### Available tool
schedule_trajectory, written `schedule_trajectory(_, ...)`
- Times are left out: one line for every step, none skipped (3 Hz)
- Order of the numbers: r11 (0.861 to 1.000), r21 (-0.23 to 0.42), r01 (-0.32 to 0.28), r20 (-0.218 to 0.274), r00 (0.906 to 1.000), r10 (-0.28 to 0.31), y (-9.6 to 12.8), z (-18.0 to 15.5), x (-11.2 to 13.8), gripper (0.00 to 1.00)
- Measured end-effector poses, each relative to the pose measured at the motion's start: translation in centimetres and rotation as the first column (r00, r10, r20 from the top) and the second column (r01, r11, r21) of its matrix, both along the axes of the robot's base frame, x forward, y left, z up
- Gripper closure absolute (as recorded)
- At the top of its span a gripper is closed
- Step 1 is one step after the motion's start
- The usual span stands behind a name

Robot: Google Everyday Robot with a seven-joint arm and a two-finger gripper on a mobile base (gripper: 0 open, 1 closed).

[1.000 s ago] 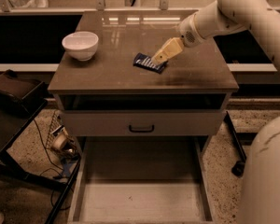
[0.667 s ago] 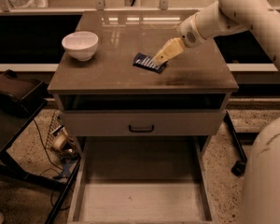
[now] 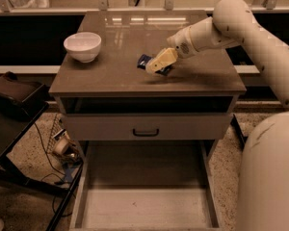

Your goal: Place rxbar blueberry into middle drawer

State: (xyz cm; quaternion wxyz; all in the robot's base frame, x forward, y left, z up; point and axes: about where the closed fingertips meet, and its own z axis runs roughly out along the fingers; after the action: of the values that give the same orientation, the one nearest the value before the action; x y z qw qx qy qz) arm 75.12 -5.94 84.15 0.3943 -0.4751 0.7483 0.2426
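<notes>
Our fingers (image 3: 160, 61) rest low on the blue snack bar (image 3: 144, 60) at the middle of the tabletop (image 3: 111, 57), placed to grasp it; whether they have closed we cannot tell. The open drawer (image 3: 144, 208) waits below, near us.

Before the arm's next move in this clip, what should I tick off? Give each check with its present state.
1. End effector at the bar: ok, it sits over the bar's right part on the cabinet top.
2. Bar held: cannot tell.
3. Drawer pulled out: ok, it is open below the closed front.
4. Room in the drawer: ok, the floor that shows looks bare.
5. Bowl out of the way: ok, it stands well to the left of the bar, apart from it.
</notes>
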Motion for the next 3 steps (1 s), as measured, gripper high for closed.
schedule_trajectory(1.000,-0.002,0.000,0.001,1.0000,0.000,0.2,-0.2,-0.1,0.00)
schedule_trajectory(0.998,0.016,-0.059,0.055,0.9968,0.058,-0.3,-1.4,-1.6,0.00)
schedule_trajectory(0.982,0.043,-0.184,0.112,0.9775,0.178,-0.4,-3.3,-2.0,0.00)
